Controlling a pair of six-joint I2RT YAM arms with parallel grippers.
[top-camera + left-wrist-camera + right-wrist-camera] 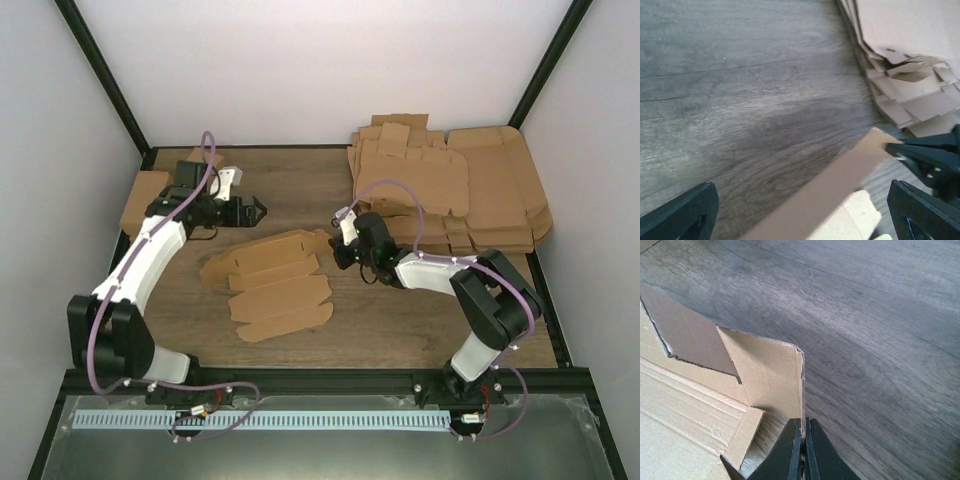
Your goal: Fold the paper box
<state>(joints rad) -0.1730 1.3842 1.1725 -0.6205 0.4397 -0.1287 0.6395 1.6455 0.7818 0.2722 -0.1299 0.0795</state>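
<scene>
The paper box [270,285] lies mostly flat in the middle of the table, a brown die-cut piece with several flaps. My right gripper [340,245] is shut on the edge of its right end flap [767,372], which stands upright; the pinch shows in the right wrist view [802,432]. My left gripper [256,209] is open and empty, just behind the box's far edge. In the left wrist view its fingers [687,212] straddle a raised cardboard edge [840,185] without touching it, and the right gripper's black tips [930,155] show at the flap's end.
A big heap of brown cardboard sheets [455,185] fills the back right and shows in the left wrist view [910,55]. A smaller brown carton [140,200] sits at the back left beside the left arm. Black frame posts run along the table's edges.
</scene>
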